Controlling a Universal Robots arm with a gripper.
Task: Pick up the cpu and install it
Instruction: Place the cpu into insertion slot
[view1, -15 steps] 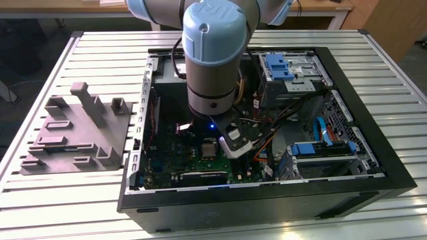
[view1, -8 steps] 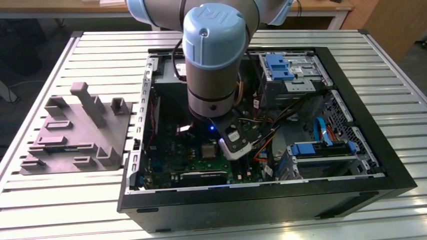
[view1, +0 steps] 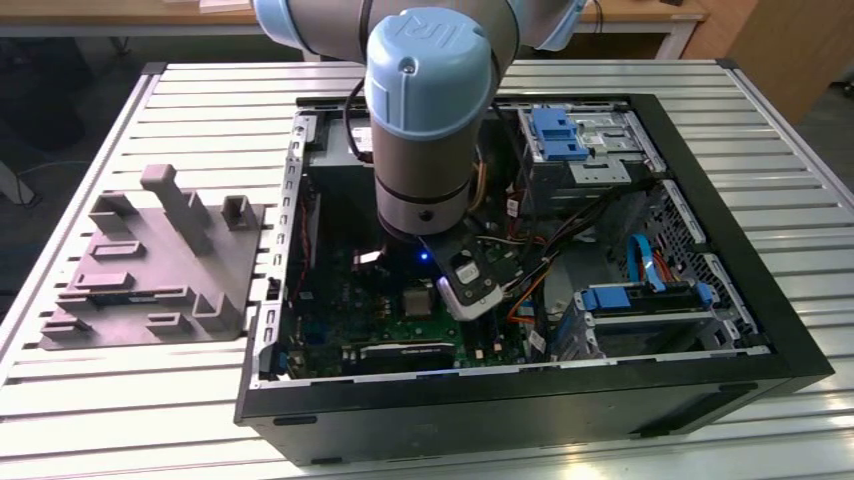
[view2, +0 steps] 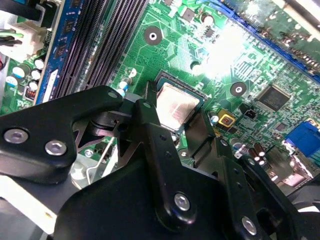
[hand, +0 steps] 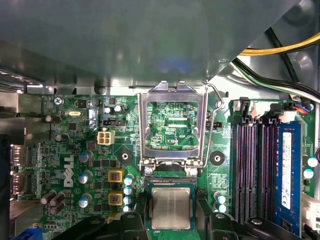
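Note:
The cpu (hand: 171, 207) is a small square chip with a silvery top. It lies level at the open socket (hand: 170, 179) on the green motherboard (hand: 75, 165), in or just above it; I cannot tell which. My gripper (hand: 171, 216) straddles it, with a black finger tight against each of two opposite edges. In the second wrist view the cpu (view2: 177, 105) shows between the black fingers (view2: 149, 115) of the gripper (view2: 176, 120). The exterior view has my arm (view1: 427, 170) reaching down into the open computer case (view1: 787, 350).
The socket's metal load plate (hand: 172, 95) stands flipped open, its wire lever (hand: 216, 125) raised beside it. Memory slots (hand: 250, 170) run along one side. Cables (hand: 280, 50) and drive bays (view1: 587, 140) crowd the case. A grey moulded tray (view1: 147, 270) sits at the exterior view's left.

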